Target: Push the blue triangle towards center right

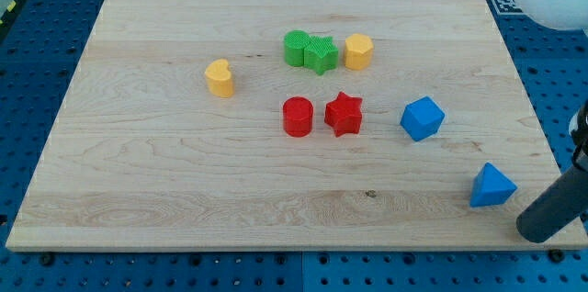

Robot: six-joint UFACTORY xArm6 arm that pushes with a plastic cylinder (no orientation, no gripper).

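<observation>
Blue against pale wood: your target, the blue triangle point(491, 186), sits near the lower right corner of the wooden tabletop point(165, 182), close to the board's right edge. Your end effector, a plain dark rod with nothing to open or clench and nothing held, reaches in from the view's lower right, and my tip point(536, 230) rests just to the right of and below the triangle, apart from it but near. A blue cube-like block point(423, 117) stands up and to the left of the triangle, and further left are a red star point(344, 114) and a red cylinder point(298, 117). Toward the view's top, a green cylinder point(296, 48) and a green star point(320, 54) touch each other, with a yellow hexagonal block point(358, 51) just beside them and a yellow rounded block point(220, 78) well apart to the left. You should watch the edge: the triangle has little board to its right, and a push that drifts that way could tip it off. A push from the tip's present side would likely send it up and left, toward the blue cube-like block, rather than straight up to centre right. An off-centre contact may spin it instead. No brand or readable writing shows; only a black-and-white square marker point(504, 3) beyond the top right corner.
</observation>
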